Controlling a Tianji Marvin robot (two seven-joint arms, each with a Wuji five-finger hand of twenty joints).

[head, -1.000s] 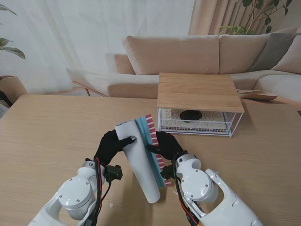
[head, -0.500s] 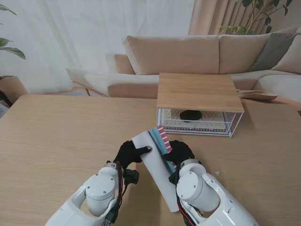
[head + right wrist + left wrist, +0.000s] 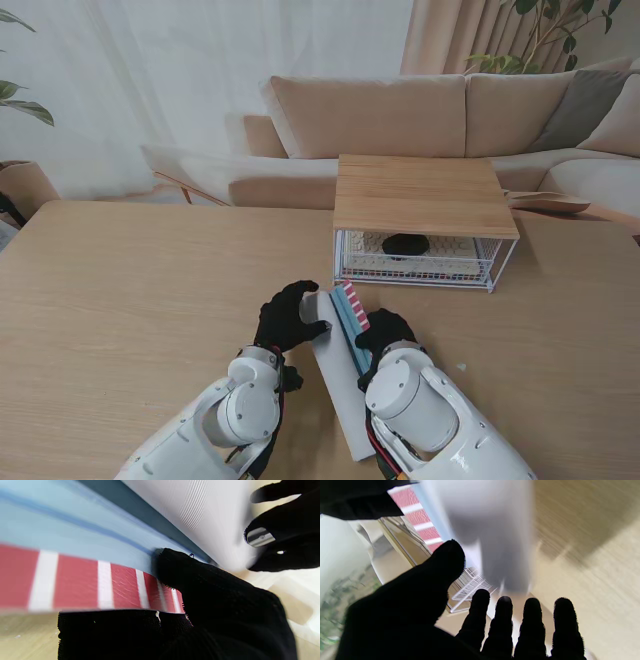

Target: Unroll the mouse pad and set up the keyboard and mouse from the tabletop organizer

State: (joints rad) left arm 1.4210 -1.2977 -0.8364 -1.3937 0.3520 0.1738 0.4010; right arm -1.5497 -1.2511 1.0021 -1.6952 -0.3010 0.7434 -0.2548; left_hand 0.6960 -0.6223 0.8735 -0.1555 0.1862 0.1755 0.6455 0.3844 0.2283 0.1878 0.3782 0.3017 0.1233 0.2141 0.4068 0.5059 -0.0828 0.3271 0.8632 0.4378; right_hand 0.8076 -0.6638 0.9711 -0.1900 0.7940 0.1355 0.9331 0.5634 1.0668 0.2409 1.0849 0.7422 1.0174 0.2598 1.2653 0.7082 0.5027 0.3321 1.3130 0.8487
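Mouse pad (image 3: 338,385): mostly rolled, white outside, blue and red-striped edge showing, held just above table (image 3: 110,300) between both hands, near me.
Left hand (image 3: 287,316): fingers spread, resting against the roll, no grip.
Right hand (image 3: 381,331): pinching the striped loose edge.
Organizer (image 3: 424,222): farther back, right; keyboard (image 3: 372,244) and mouse (image 3: 405,243) inside.

Blurry mouse pad (image 3: 492,530) roll in left wrist view, one end just above left fingers. Keyboard (image 3: 400,252) mostly hidden inside organizer (image 3: 425,195), under the mouse (image 3: 405,243).
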